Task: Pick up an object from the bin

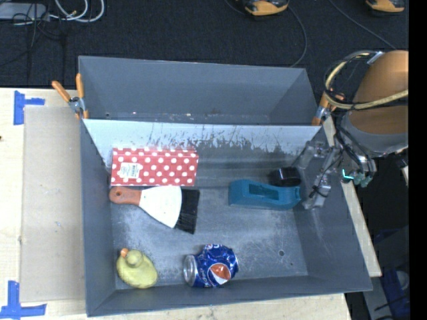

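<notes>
— Grey metal bin [200,105] on a pale wooden surface, before a dark floor strewn with cables. Which step is this?

— In the camera view the pincer [315,193] hangs low against the bin's right wall, just beside the right end of a blue tape dispenser [263,195]. I judge this the approach: everything lies on the bin floor. Whether the pincer is released or clenched, I cannot tell.

— And next?

— Probably centring over the dispenser and closing across its narrow body, clear of the small black thing [285,177] behind it and of the wall.

— How does it look?

— Blue plastic, long and low, lying lengthwise toward the right wall. Well apart lie a red dotted box [155,167], a brush [160,205], a yellow duck [136,269] and a crushed can [212,267].
</notes>
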Motion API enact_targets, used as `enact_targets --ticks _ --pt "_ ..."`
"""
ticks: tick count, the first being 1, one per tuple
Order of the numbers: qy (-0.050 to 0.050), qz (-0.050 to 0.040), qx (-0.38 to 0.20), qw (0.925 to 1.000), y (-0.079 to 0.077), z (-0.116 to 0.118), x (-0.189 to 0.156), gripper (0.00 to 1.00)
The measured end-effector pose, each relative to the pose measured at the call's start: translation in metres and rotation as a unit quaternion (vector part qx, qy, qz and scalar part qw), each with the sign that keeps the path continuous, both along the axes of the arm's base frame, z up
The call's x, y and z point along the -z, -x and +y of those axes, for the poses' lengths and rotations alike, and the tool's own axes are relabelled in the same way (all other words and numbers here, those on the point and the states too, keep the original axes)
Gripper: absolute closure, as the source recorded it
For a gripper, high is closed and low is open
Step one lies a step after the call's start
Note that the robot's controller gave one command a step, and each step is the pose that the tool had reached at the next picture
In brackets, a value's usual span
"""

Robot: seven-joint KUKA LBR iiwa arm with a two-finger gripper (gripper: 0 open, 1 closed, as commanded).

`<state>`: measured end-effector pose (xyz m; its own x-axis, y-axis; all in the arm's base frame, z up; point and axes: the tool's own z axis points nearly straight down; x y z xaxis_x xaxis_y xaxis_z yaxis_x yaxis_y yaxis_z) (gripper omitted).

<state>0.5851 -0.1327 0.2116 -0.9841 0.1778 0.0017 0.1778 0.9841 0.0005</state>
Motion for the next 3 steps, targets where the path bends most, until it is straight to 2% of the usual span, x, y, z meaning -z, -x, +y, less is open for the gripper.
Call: enact_targets --ticks 1,2,3 --pt "-0.001 0.0023 -0.003 1.0 -0.04 0.001 0.021 0.0" --pt "0.0 -0.0007 0.01 1.0 0.004 0.062 0.081 0.0" --pt "-0.001 0.0033 -0.044 0.999 0.006 0.081 0.104 1.0"
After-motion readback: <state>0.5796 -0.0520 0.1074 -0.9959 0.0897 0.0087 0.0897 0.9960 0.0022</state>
